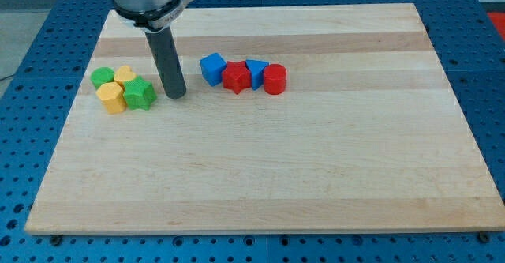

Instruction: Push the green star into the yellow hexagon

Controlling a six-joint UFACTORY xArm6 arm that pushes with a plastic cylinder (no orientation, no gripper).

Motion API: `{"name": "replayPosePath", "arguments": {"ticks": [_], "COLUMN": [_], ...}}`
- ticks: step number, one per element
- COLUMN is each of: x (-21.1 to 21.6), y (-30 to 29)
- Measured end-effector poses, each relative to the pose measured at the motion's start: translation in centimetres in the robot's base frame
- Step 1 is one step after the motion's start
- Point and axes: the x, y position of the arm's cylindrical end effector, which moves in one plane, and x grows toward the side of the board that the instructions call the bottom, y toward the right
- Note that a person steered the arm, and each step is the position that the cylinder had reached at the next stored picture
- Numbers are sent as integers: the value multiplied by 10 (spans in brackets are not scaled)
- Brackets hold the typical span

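In the camera view, my tip (176,95) stood just at three o'clock of the green star (140,95), which already touched the yellow hexagon (112,98) at its nine o'clock. The push looked essentially finished; the rod has no fingers to spread or close, and any next move needed only a slight nudge toward nine o'clock.

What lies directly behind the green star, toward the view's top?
Behind the green star sits a yellow block, its shape unclear, with a green block to its left. The yellow hexagon touches the star's left side. My tip stands just right. The star hides the yellow block's lower edge.
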Motion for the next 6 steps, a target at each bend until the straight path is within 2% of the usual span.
{"name": "replayPosePath", "arguments": {"ticks": [3, 5, 6], "x": [1, 8, 8], "y": [-38, -10, 25]}}
